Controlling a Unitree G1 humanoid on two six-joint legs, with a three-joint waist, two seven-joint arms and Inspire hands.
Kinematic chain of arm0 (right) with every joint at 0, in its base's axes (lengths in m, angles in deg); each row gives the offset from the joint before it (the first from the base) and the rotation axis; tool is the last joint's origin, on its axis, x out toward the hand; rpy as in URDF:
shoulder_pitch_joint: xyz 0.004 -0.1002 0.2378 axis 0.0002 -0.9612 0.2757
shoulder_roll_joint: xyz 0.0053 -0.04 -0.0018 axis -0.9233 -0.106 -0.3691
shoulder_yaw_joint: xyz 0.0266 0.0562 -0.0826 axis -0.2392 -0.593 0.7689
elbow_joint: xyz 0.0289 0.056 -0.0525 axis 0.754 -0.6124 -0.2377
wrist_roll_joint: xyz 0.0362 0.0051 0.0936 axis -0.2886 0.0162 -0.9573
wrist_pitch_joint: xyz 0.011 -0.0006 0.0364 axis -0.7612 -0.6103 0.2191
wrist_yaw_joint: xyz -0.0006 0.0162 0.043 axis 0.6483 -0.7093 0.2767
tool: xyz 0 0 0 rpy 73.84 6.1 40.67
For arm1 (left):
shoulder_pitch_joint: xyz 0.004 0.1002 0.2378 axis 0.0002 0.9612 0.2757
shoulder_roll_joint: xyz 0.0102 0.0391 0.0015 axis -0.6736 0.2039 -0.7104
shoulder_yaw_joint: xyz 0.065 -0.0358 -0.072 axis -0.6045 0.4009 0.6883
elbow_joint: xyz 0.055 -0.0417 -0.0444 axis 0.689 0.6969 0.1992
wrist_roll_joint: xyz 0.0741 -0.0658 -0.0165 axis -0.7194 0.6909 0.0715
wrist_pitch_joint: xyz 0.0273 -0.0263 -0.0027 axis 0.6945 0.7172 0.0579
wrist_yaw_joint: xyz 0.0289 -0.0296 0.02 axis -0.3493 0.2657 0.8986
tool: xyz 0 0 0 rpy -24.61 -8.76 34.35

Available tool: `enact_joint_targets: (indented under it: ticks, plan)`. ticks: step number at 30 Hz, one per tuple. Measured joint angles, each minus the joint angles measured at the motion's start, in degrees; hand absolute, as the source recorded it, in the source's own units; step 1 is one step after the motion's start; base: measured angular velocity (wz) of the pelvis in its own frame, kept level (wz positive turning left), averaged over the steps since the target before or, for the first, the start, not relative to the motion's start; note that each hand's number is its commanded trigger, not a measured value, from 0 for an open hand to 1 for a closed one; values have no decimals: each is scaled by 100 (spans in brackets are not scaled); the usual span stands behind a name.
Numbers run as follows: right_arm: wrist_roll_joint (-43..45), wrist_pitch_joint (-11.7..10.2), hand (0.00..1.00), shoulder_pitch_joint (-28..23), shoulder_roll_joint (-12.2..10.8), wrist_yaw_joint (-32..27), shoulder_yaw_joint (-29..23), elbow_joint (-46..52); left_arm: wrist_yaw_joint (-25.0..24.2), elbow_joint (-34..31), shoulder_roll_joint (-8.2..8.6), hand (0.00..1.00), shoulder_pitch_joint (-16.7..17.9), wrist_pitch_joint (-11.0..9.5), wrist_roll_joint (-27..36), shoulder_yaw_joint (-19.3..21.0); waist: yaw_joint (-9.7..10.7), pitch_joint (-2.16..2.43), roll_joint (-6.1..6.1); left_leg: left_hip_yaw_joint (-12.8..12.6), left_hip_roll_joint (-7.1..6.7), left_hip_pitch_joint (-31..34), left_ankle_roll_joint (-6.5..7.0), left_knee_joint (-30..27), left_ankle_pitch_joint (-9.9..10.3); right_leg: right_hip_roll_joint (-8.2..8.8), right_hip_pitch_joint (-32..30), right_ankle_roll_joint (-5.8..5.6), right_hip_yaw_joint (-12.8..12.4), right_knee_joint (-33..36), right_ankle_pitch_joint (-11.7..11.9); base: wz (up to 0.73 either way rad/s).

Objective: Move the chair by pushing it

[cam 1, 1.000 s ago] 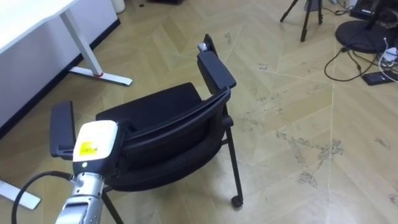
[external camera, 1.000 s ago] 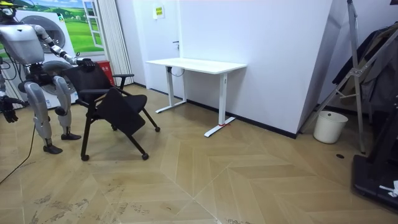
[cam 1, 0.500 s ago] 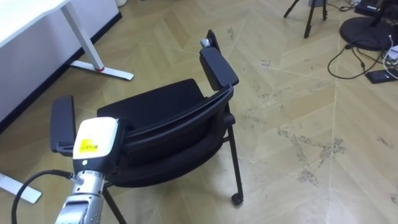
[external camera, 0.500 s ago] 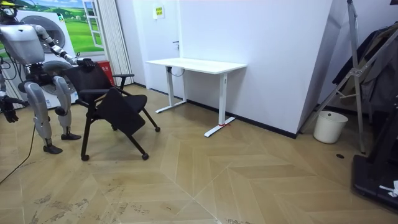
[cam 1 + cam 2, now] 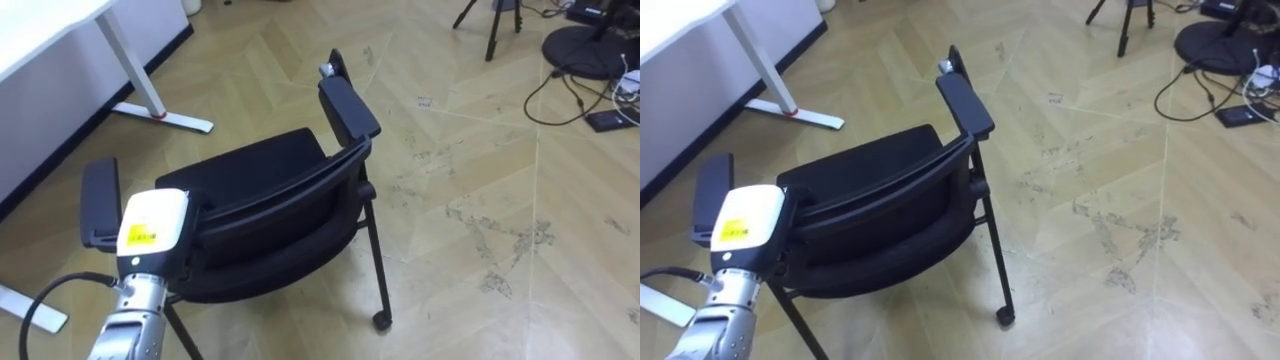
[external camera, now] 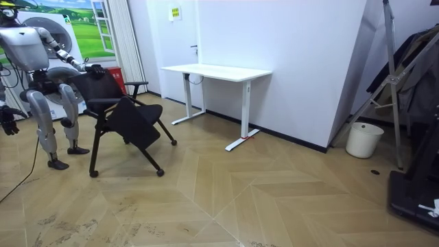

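a: where's the chair (image 5: 262,205)?
b: on the wood floor right in front of the robot, back toward it, seat facing away. the white bench (image 5: 40,30) stands ahead on the left, apart from the chair.
a: and the hands?
b: the left hand (image 5: 152,228) is at the left end of the backrest, just beside the armrest (image 5: 98,200). its front is tucked behind the back, so i cannot tell whether it grips or only leans. the right hand (image 6: 8,125) hangs low by the robot's side, off the chair. open or closed, i cannot tell.
a: so what could go wrong?
b: i'd worry about a one-sided push. force at one end of the back would likely swing the chair round rather than send it straight, and it could knock the bench foot (image 5: 165,122).
a: tipping?
b: possible. the contact is high, so if the wheel (image 5: 381,322) catches on a floor seam the chair could rock forward. a loose hold might also slip off the back.
a: anything further out?
b: cables (image 5: 560,95) and a tripod (image 5: 490,30) on the right, well apart.
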State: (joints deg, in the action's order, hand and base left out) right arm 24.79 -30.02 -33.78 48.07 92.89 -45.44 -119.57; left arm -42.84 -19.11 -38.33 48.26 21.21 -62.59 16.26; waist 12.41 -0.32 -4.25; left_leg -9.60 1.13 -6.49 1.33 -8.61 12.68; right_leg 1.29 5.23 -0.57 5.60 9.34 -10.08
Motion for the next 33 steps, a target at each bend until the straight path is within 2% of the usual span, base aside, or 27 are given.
enact_joint_targets:
  ticks: [6, 8, 9, 12, 13, 15, 17, 18, 20, 21, 23, 25, 27, 29, 32, 33]
  plan:
    - [-32, -59, 0, -379, 0, 25, -355, 590, -5, 28, -125, 100, 0, -85, 63, 100, 23, -1, 1, -164, 0, 38, -3, -7, 2, -32, -170, 1, -192, 133, 1, -15]
    - [-59, -84, 0, -608, 3, -46, -463, 996, 29, 33, -260, 100, 0, -131, 172, 103, 55, 0, 11, -278, 5, 106, -3, -22, 2, -43, -279, 10, -280, 160, 6, -21]
    - [-78, -131, 0, -724, 4, -127, -575, 1201, 86, 55, -326, 100, 1, -126, 263, 109, 140, 4, 14, -284, 16, 169, -3, -54, 2, -42, -353, 10, -303, 218, 6, -15]
    - [-418, -191, 0, -818, 5, -406, -1122, 1492, 162, 182, -556, 100, 1, -200, 454, 217, 301, 11, 35, -410, 24, 249, -3, -98, 2, -53, -528, 10, -419, 356, 5, -19]
    - [-647, -205, 0, -824, 17, -532, -1408, 1582, 269, 329, -669, 100, 0, -265, 527, 245, 410, -3, 104, -444, 24, 264, -3, -109, 2, -58, -556, 10, -448, 381, 5, -14]
    - [-834, -231, 0, -933, 13, -790, -1955, 1981, 365, 580, -782, 100, 3, -423, 539, 410, 606, 7, 164, -449, 17, 276, -3, -125, 2, -58, -596, 14, -474, 451, -15, -8]
    - [-836, -277, 0, -1118, 22, -1159, -2478, 2642, 369, 680, -848, 100, 8, -451, 537, 575, 728, 25, 215, -464, 9, 320, 1, -154, 4, -54, -645, 14, -518, 481, -32, -5]
    - [-806, -355, 0, -1225, 30, -1452, -2747, 3145, 374, 679, -898, 100, 17, -457, 525, 682, 786, 44, 239, -469, 5, 388, 5, -206, 7, -49, -713, 13, -541, 534, -49, -4]
    - [-696, -587, 0, -1283, 94, -1882, -2904, 3753, 476, 680, -1045, 100, 16, -456, 531, 701, 822, 65, 346, -502, 19, 412, 4, -243, 6, -58, -739, 18, -559, 537, -47, -6]
    - [-504, -695, 0, -1287, 147, -2163, -3022, 4120, 522, 681, -1114, 100, 16, -446, 528, 704, 875, 71, 422, -504, 23, 414, 4, -265, 6, -65, -738, 24, -583, 541, -40, -4]
    - [-9, -743, 0, -1187, 262, -2646, -3263, 4789, 525, 681, -1131, 100, 19, -433, 469, 759, 892, 82, 452, -520, 18, 411, 9, -271, 10, -66, -739, 11, -624, 541, -30, -8]
    - [765, -806, 0, -960, 607, -3242, -3293, 5557, 531, 658, -1140, 100, 18, -433, 471, 767, 932, 73, 452, -556, 9, 452, 29, -284, 21, -61, -806, -11, -643, 548, -8, -11]
    - [1407, -854, 0, -664, 883, -3518, -3316, 5887, 541, 596, -1146, 100, 15, -430, 464, 781, 929, 69, 466, -555, 7, 493, 37, -308, 24, -60, -834, -17, -660, 545, 10, 0]
    - [1932, -868, 0, -343, 1023, -3787, -3367, 6298, 541, 582, -1146, 100, 11, -432, 425, 783, 915, 64, 467, -561, 14, 489, 36, -309, 24, -71, -837, -17, -697, 548, 10, 0]
    - [2976, -885, 0, 19, 1067, -4120, -3287, 7404, 540, 511, -1118, 100, 2, -432, 414, 783, 856, 35, 429, -573, 24, 497, 34, -317, 24, -76, -862, -9, -684, 537, 15, -2]
    - [3315, -905, 0, 158, 1105, -4212, -3154, 7733, 535, 489, -1086, 100, -13, -432, 377, 782, 754, 32, 424, -601, 27, 473, 34, -308, 24, -80, -856, -5, -710, 535, 17, -7]
